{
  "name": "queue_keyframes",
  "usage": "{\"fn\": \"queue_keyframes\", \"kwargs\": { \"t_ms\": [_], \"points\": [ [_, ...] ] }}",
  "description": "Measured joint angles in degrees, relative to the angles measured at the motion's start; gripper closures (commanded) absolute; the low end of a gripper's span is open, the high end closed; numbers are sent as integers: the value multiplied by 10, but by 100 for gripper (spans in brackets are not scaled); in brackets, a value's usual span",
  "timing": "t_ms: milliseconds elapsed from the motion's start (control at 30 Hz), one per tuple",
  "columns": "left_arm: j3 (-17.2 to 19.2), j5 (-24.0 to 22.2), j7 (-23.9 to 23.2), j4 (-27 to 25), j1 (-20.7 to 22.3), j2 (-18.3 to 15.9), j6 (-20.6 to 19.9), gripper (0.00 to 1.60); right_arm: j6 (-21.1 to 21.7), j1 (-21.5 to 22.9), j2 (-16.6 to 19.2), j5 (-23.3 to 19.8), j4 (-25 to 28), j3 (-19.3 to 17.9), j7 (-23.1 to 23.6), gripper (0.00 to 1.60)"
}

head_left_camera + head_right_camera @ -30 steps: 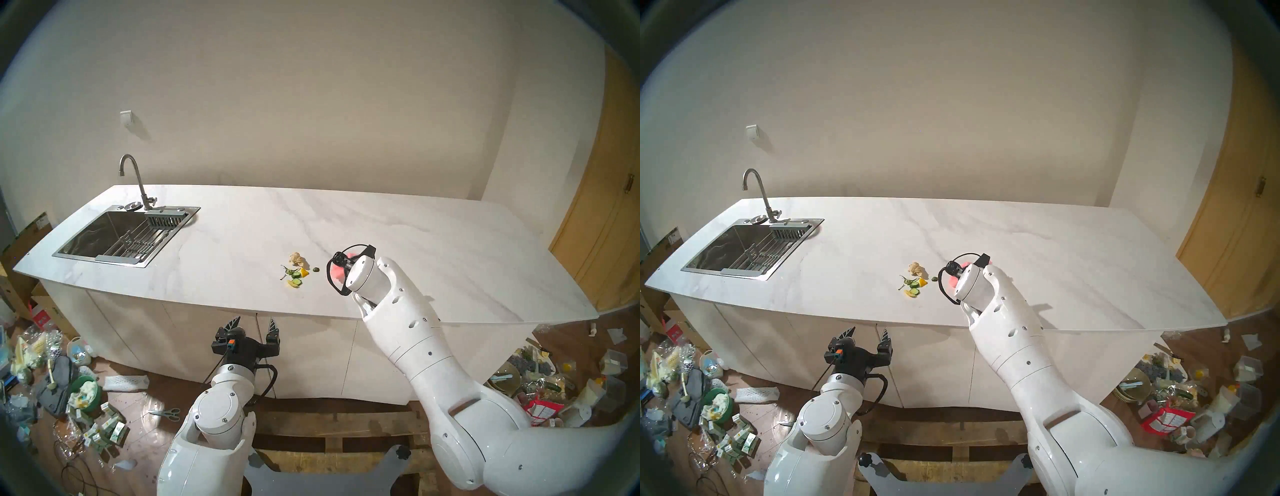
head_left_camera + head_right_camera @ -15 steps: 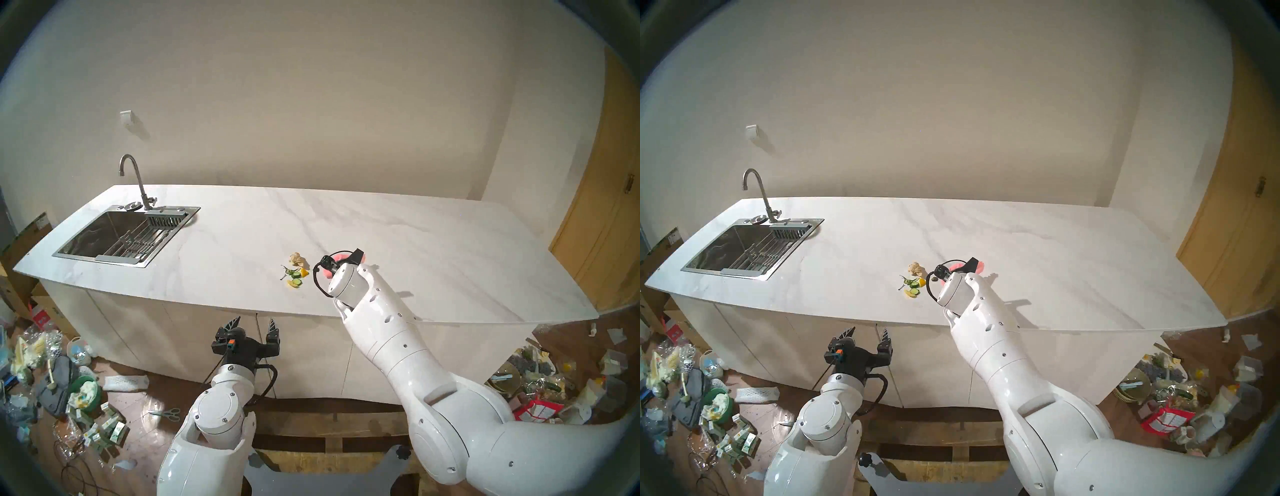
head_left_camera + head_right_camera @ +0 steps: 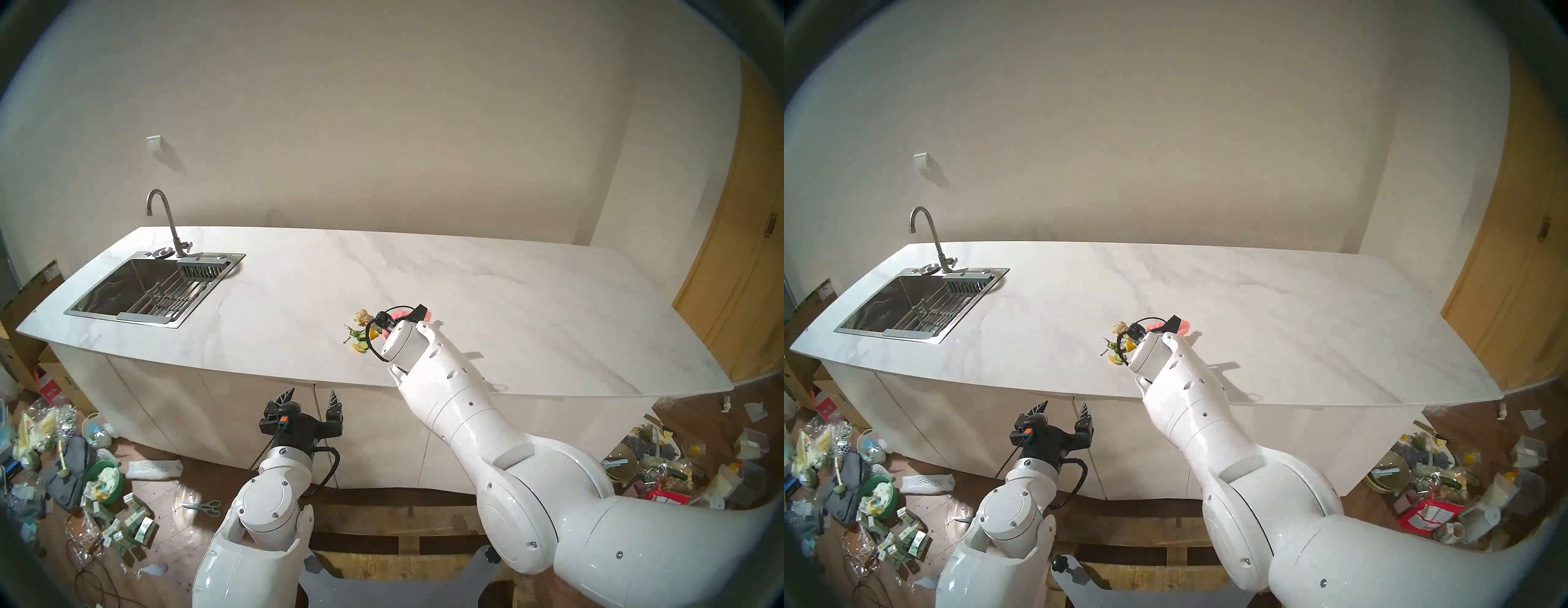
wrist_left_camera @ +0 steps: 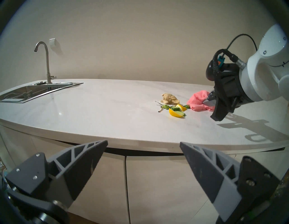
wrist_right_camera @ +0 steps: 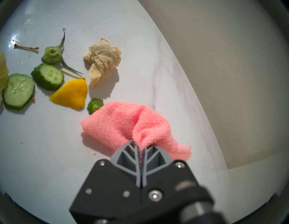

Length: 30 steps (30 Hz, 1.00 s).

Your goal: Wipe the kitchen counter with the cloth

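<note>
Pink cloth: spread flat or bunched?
Bunched. The cloth is gathered into wrinkled folds, pinched between the right gripper's shut fingers, its lower part resting on the counter.

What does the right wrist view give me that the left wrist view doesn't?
The right wrist view shows more closely the right end effector shut on the salmon-pink fabric cloth, whose edge touches a small green cucumber end. Only the left wrist view shows the steel sink, curved faucet and open left end effector. Both show the beige crumpled wad and white marble-look counter.
</note>
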<state>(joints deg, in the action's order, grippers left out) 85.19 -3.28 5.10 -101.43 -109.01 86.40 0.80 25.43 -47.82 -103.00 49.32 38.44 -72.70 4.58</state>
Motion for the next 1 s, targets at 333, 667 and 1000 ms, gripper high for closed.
{"fn": "queue_keyframes", "kwargs": {
  "t_ms": [333,667,1000],
  "points": [
    [0,0,0,0,0,0,0,0,-29,33,-2,-7,-58,-12,-43,160],
    [0,0,0,0,0,0,0,0,-51,44,42,3,-57,-20,-66,160],
    [0,0,0,-1,0,0,0,0,-56,20,89,-4,13,-48,-76,160]
  ]
}}
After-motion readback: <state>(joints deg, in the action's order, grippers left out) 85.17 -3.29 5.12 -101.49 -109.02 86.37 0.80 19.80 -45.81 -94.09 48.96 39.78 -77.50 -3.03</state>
